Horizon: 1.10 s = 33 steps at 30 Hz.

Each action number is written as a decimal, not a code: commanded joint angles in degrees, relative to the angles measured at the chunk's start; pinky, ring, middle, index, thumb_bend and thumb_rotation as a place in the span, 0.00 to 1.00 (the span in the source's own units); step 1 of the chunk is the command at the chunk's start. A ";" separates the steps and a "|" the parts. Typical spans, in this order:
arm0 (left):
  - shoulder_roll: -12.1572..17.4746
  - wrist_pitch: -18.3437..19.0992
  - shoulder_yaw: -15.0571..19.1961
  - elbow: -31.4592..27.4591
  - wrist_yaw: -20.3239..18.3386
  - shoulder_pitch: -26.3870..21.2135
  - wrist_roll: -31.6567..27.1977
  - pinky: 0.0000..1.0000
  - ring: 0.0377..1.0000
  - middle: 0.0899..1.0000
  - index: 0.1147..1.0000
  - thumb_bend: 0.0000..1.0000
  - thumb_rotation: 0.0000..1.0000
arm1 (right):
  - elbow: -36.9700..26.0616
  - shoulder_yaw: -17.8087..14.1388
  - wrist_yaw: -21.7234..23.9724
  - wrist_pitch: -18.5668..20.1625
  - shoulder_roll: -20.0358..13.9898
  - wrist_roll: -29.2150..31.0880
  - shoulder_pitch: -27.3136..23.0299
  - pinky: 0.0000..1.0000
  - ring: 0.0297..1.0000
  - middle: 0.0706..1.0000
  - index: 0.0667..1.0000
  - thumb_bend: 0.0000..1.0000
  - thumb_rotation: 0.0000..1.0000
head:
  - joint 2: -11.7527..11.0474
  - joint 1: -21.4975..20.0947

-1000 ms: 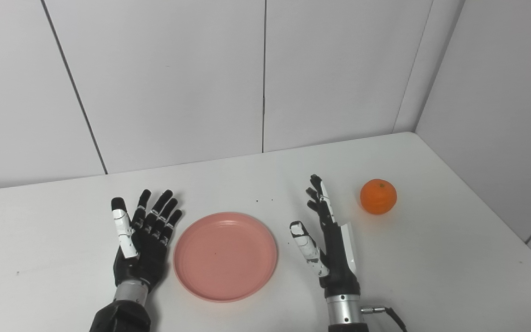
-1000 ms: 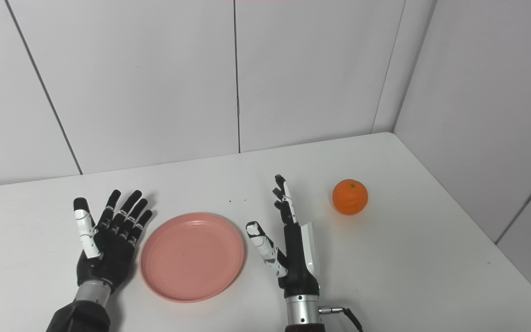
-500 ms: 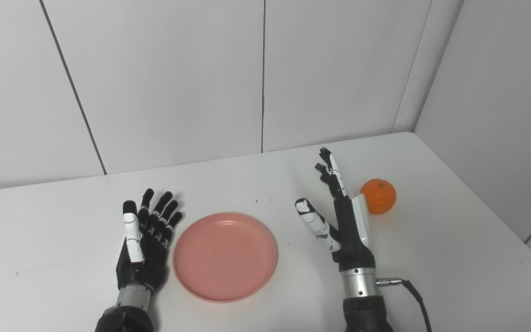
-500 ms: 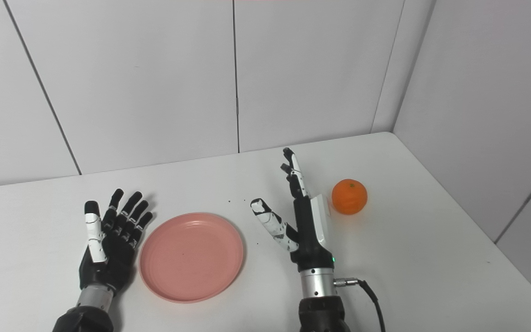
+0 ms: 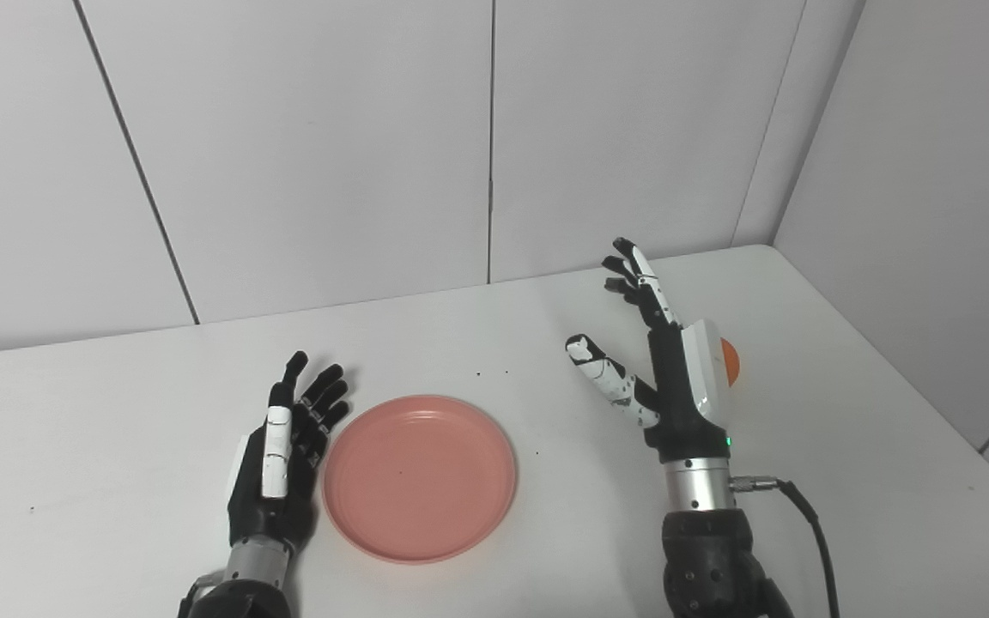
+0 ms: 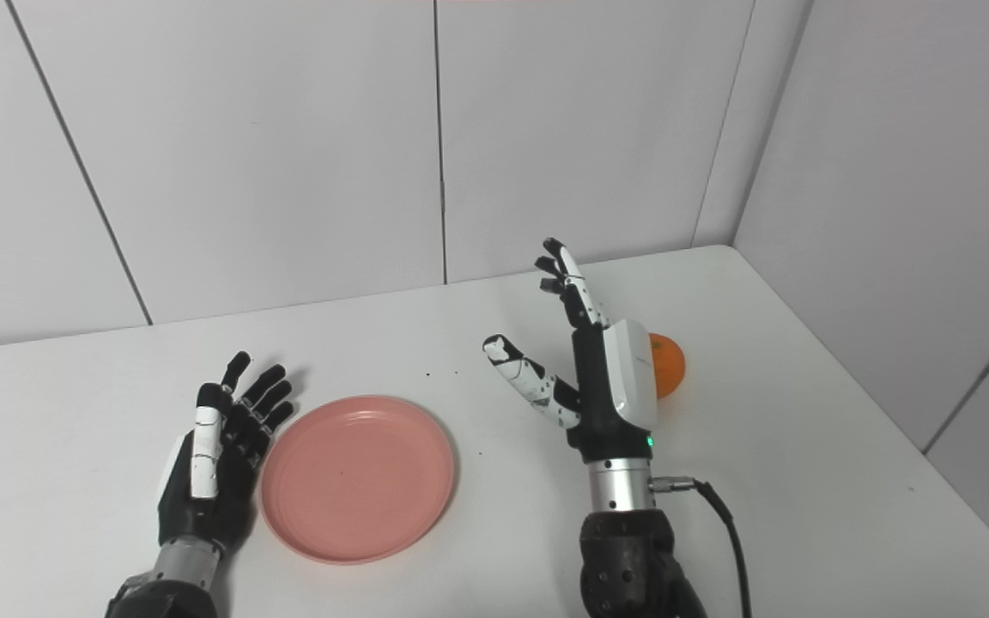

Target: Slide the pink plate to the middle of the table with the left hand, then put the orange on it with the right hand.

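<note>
the pink plate lies mid-table, just beside the left hand, fingers spread and empty. the right hand, spread wide and empty, hangs beside the orange, not yet placed to grasp it.

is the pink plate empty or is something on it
Empty. The pink plate shows only bare pink surface; the orange sits on the table behind the right hand.
</note>
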 commanded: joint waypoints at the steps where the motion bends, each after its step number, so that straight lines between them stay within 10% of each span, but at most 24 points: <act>1: 0.32 -0.10 -0.07 3.03 0.21 2.50 0.69 0.91 0.88 0.84 0.94 0.74 0.86 | -2.01 0.03 1.06 3.01 -1.42 -4.13 -2.51 0.72 0.78 0.81 0.86 0.80 1.00 | -0.06 0.05; 13: 0.26 1.22 0.30 2.99 -0.17 2.25 -0.33 0.92 0.89 0.84 0.95 0.72 0.88 | -2.72 -0.25 8.02 13.03 -8.43 -15.07 -7.33 0.64 0.73 0.76 0.82 0.85 1.00 | -0.20 -0.26; 33: -0.12 4.18 0.63 1.92 -0.29 2.31 -2.53 0.92 0.91 0.87 0.97 0.70 0.88 | 4.31 0.45 11.07 14.25 -20.73 -22.71 -9.76 0.87 0.80 0.74 0.71 0.87 1.00 | -0.26 -0.20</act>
